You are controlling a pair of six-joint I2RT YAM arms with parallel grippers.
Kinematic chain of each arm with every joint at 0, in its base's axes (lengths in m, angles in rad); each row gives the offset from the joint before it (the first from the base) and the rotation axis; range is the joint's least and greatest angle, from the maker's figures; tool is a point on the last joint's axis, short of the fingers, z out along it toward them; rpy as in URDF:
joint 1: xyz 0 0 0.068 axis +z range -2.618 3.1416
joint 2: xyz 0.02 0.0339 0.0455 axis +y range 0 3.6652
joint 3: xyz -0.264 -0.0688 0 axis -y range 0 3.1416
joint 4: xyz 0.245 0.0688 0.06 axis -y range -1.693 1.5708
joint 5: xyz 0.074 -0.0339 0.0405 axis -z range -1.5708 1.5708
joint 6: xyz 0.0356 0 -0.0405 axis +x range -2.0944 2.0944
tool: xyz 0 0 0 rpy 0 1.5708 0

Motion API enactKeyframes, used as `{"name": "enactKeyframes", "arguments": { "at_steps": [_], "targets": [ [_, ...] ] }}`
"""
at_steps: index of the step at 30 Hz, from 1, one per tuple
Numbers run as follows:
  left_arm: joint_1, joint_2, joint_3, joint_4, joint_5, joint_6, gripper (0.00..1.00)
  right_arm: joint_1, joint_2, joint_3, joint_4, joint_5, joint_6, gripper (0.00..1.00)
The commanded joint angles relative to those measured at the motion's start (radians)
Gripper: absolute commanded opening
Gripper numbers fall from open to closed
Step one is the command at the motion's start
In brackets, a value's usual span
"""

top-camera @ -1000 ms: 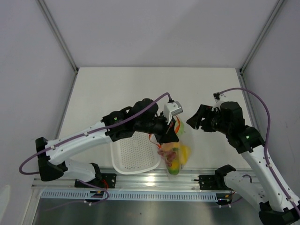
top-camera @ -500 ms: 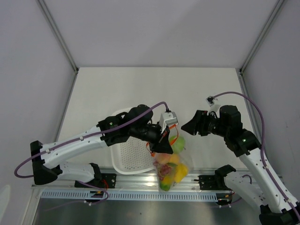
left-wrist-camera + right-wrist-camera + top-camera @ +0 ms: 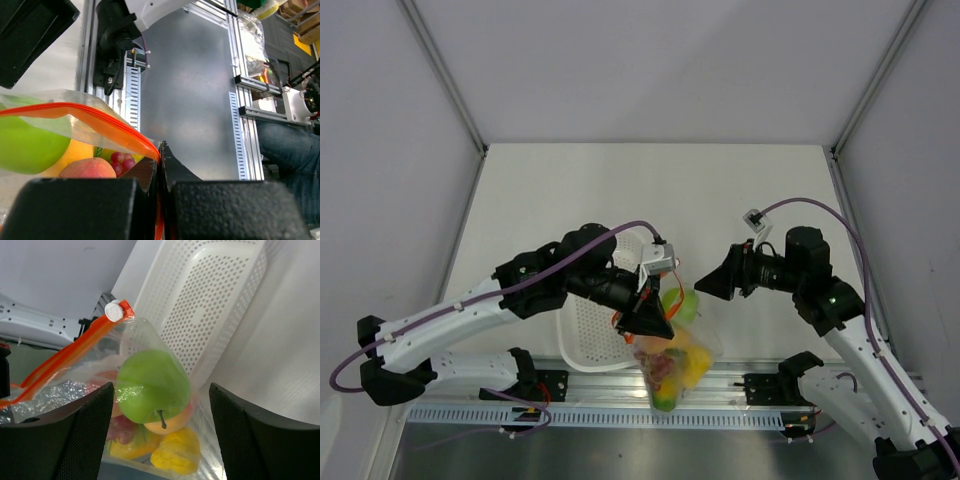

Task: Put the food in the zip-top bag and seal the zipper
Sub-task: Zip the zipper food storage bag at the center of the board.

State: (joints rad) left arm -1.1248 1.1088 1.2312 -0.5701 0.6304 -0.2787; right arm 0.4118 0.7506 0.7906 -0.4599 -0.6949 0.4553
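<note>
Where the left arm reaches in, left gripper (image 3: 655, 325): clamped shut on one end of the zipper (image 3: 60, 105); the wrist view shows the red-orange strip running in between its closed fingers.
White perforated basket (image 3: 600, 325): lies on the table under and behind the left arm, just beside the bag; no fruit shows in it.
Zip-top bag (image 3: 670, 365): hangs from the left gripper over the near edge of the table, sagging under its load.
Food: all inside the bag. The green apple (image 3: 150, 385) sits uppermost, with a peach (image 3: 87, 169), dark red grapes (image 3: 122, 160) and a yellow fruit (image 3: 172, 455) below it.
Zipper slider: a small white tab (image 3: 114, 310) sits at the far end of the strip, away from the left gripper.
Bag mouth: the strip bows out and seems to split into two bands, so it looks at least partly unsealed. How much is closed I cannot tell.
Right gripper (image 3: 708, 285): spread wide and empty, facing the bag from the right, near it but apart.
Step in hand: loading looks done; sealing is what remains.
Next move calls for: bringing the right gripper onto the white tab or the free end of the strip, closing there, then drawing along the strip against the left gripper's hold.
Risk: thin plastic and hanging weight could twist the strip out of line.
</note>
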Motion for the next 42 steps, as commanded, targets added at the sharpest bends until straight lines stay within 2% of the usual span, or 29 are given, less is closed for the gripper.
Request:
{"name": "enactKeyframes", "arguments": {
  "at_steps": [1, 7, 13, 18, 26, 31, 38, 41, 42],
  "targets": [
    [0.005, -0.064, 0.016, 0.013, 0.081, 0.030, 0.01, -0.004, -0.011, -0.019, 0.125, -0.129, 0.000, 0.78],
    [0.005, -0.104, 0.028, -0.020, 0.101, 0.039, 0.01, -0.004, 0.013, -0.024, 0.256, -0.264, 0.042, 0.76],
    [0.005, -0.104, 0.034, -0.010, 0.123, 0.030, 0.01, 0.022, 0.024, -0.025, 0.340, -0.325, 0.045, 0.81],
    [0.005, -0.092, 0.047, 0.009, 0.147, 0.018, 0.01, 0.094, 0.078, -0.021, 0.357, -0.298, 0.011, 0.87],
    [0.003, -0.099, 0.050, 0.019, 0.163, 0.012, 0.01, 0.176, 0.193, -0.037, 0.512, -0.322, 0.014, 0.86],
    [0.003, -0.098, 0.039, 0.033, 0.173, 0.006, 0.01, 0.199, 0.216, -0.056, 0.641, -0.393, 0.026, 0.84],
    [0.003, -0.093, 0.033, 0.047, 0.189, -0.004, 0.01, 0.197, 0.250, -0.047, 0.653, -0.405, -0.033, 0.90],
    [0.003, -0.095, 0.030, 0.050, 0.187, -0.005, 0.00, 0.199, 0.289, -0.040, 0.685, -0.448, -0.014, 0.87],
    [0.003, -0.095, 0.031, 0.050, 0.189, -0.005, 0.00, 0.203, 0.302, -0.053, 0.742, -0.462, 0.017, 0.86]
  ]
}}
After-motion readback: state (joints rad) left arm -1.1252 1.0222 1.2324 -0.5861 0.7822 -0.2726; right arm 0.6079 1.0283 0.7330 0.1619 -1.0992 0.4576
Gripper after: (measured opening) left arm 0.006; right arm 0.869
